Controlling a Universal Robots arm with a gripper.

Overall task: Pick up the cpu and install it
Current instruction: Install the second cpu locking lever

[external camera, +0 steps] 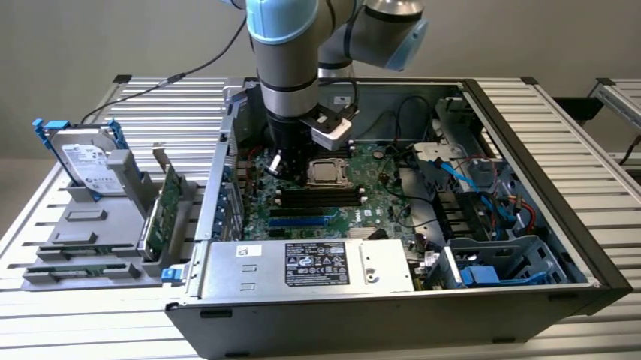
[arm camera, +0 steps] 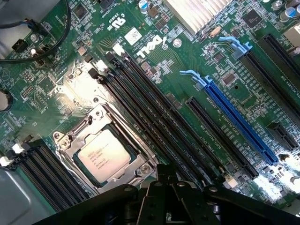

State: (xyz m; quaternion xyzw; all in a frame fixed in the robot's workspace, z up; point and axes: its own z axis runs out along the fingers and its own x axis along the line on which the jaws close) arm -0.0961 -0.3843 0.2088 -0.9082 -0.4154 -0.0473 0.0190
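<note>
While your arm hangs over the open computer case (external camera: 591, 255), look at the cpu (arm camera: 104, 153). It lies flat in its metal socket frame (arm camera: 101, 140) on the green motherboard (arm camera: 187, 84), silver top facing up. It is nearly square, so no side is much longer. Its edges sit slanted in the wrist view, lined up with the long black memory slots (arm camera: 154, 112) beside it. Your gripper (external camera: 281, 166) is closed tight and holds nothing. It hovers just beside the socket.
</note>
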